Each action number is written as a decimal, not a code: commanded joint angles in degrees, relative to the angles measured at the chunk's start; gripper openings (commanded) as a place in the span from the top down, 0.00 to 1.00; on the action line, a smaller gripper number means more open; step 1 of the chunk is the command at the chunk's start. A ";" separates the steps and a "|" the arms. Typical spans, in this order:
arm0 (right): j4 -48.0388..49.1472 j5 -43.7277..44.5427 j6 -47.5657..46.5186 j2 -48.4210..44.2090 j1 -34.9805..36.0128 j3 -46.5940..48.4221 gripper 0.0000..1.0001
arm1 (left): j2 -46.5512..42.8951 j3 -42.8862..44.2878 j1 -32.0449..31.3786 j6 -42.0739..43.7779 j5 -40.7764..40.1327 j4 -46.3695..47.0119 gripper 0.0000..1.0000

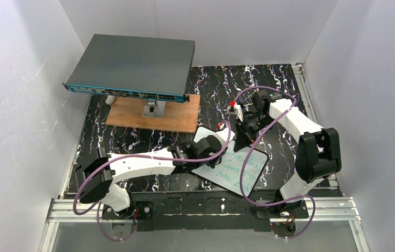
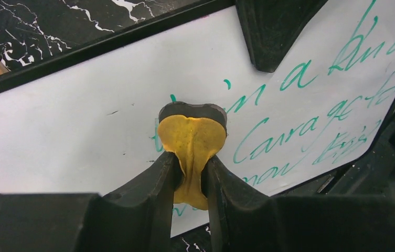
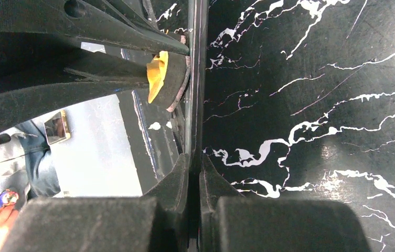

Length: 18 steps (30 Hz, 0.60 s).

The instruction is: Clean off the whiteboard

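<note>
Whiteboard (image 1: 239, 170), green handwriting, lower centre of the top view, on black marbled counter (image 1: 132, 142).
Left fingers (image 2: 153, 181) clenched on yellow eraser pad (image 2: 192, 139), dark face pressed to board at left end of the writing; right fingers (image 3: 179, 181) clamped tight on board's thin upper edge.

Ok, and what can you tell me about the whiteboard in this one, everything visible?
The whiteboard is a small white rectangle with rounded corners and a dark rim. It sits skewed over the black marbled table between the two arms. In the left wrist view, green handwriting covers its right part and the left part is blank. The left gripper, shut on a yellow eraser pad, presses it against the writing surface. The right gripper is shut on the board's edge.
</note>
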 commanded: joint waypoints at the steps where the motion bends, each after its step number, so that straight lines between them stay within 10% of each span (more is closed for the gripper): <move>1: 1.60 -2.17 -3.20 -0.59 0.33 0.04 0.99 | 0.61 2.57 0.07 0.14 -4.50 -2.25 1.00; 9: 1.67 -2.17 -3.20 -0.60 0.37 0.03 0.99 | -1.86 0.72 4.25 -5.76 -14.94 -7.72 1.00; 18: 2.18 -2.15 -3.19 -0.84 0.32 -0.35 0.99 | -5.30 -2.58 3.64 -2.20 -6.82 0.56 1.00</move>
